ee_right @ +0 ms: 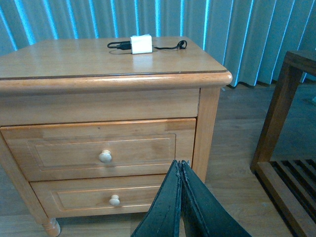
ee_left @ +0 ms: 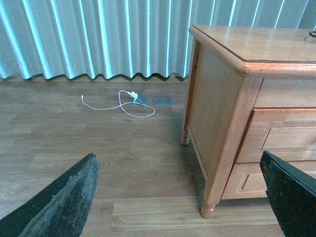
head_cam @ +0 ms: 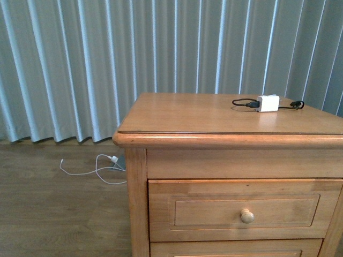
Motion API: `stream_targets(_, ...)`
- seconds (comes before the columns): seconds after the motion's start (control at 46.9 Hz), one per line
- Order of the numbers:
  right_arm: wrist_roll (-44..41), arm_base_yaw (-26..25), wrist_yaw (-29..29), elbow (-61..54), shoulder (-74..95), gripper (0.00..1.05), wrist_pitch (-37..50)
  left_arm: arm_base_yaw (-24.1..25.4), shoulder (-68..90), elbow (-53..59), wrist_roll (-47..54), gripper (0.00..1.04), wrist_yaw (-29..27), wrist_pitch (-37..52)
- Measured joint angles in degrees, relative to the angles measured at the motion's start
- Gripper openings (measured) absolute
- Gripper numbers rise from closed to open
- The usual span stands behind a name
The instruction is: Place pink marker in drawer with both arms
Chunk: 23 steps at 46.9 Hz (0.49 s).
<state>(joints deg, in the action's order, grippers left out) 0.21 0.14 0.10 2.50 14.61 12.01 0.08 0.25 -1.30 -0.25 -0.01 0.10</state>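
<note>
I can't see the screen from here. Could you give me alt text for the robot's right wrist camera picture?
A honey-coloured wooden nightstand with its top drawer shut, a second drawer front below it. On top lies a white charger block with a black cable. The right gripper, fingers pressed together, points toward the nightstand; no pink marker shows.

left gripper (ee_left: 180, 197): two broad, matte black fingers (ee_left: 64, 202), wedge-shaped, narrowing toward their tips; the surface is scuffed and flecked with pale dust along the inner edges.
right gripper (ee_right: 180, 170): two thin, black, blade-like fingers (ee_right: 168, 207), flat faces pressed together, each widening away from the tip; edges lightly worn and greyish.
front view: no part of the robot shows.
</note>
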Motion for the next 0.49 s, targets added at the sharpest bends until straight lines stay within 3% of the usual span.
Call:
stream_targets(0.256,0.00,-0.02,0.00,-2.21,-4.20,0.01,-1.46,0.00,0.00,0.00,0.00,0.99,0.02,-0.02)
stream_targets(0.362,-0.04,-0.02,-0.04,-2.16,-11.08,0.01,-10.34,0.00,0.00,0.00,0.00,0.99,0.00,-0.02)
stream_targets(0.49,-0.02,-0.02,-0.02,-2.16,-14.29,0.01,-11.82,0.00,0.00,0.00,0.00,0.99,0.02,-0.04)
